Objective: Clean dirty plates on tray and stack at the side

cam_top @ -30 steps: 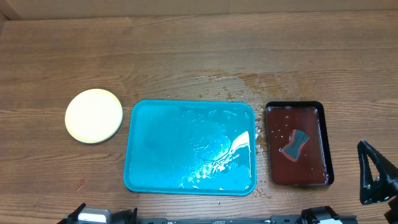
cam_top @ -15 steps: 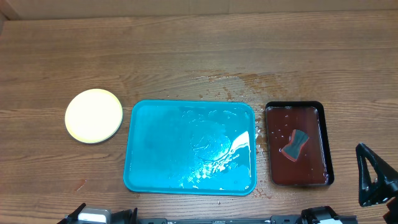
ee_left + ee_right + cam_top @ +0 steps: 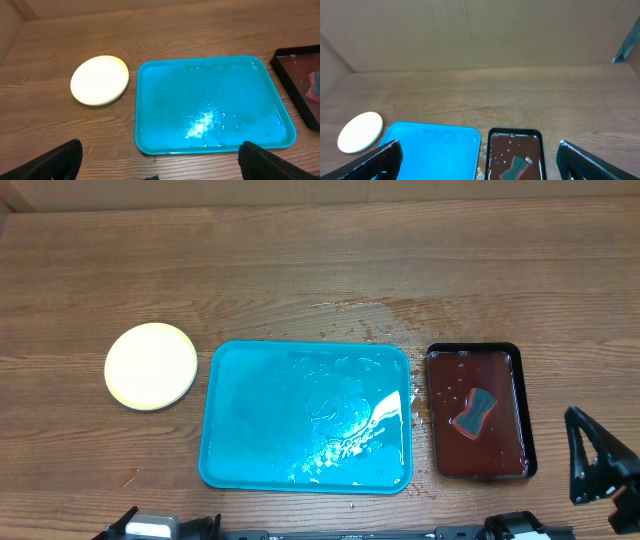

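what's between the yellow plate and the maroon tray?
Between the yellow plate and the maroon tray lies the turquoise tray, wet, with no plates on it. Clearest in the overhead view.

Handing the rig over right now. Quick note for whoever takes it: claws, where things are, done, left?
Left claw: open, empty, near the front edge of the table.
Right claw: open, empty, at the table's right front corner.
Large turquoise rectangular plastic tray: wet, no plates on it.
Pale yellow round plastic plate: on the wooden table left of the tray, not touching it. Whether other plates lie beneath cannot be told.
Small dark maroon tray: right of the turquoise one, holding a grey-blue hourglass-shaped pad.
Done: turquoise tray cleared.
Left: probably only confirming the stack count.
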